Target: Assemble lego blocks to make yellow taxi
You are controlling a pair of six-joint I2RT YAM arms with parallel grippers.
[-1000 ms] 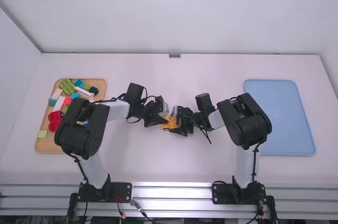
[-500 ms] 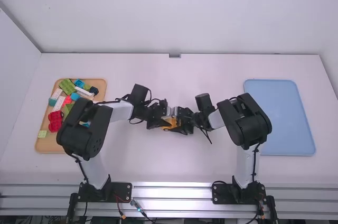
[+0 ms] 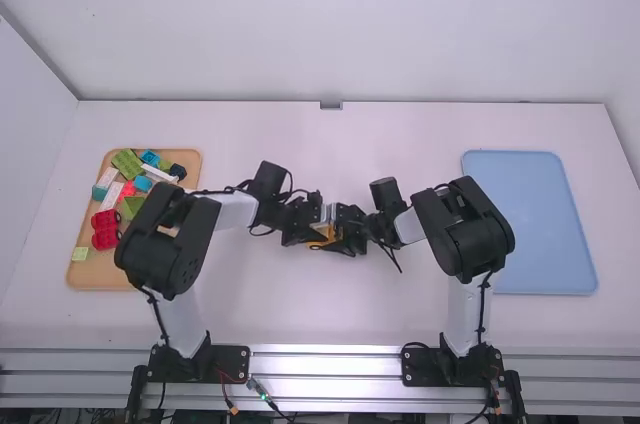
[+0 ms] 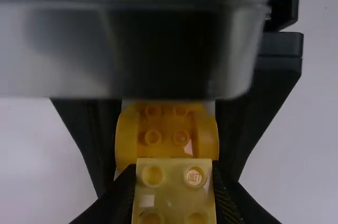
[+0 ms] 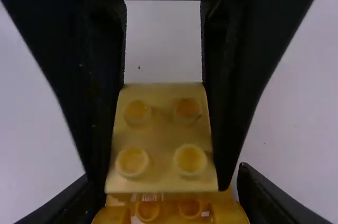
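Hi cam above, looks fwd/down; wrist cams v. close, opp. sides, share yellow blk (image 4: 174, 195).

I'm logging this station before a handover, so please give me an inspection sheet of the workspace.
Surface: white table, pale.
Job's things: yellow brick right by the orange piece; whether they are joined, cannot tell.
Clutter: brown tray of mixed bricks at the left; blue tray at the right.
Left gripper: closed on the yellow brick.
Right gripper: closed on the orange piece.
Cables: black cables along both arms, some looping near the grippers.
Surroundings: pale wall behind the table; people, nothing seen.
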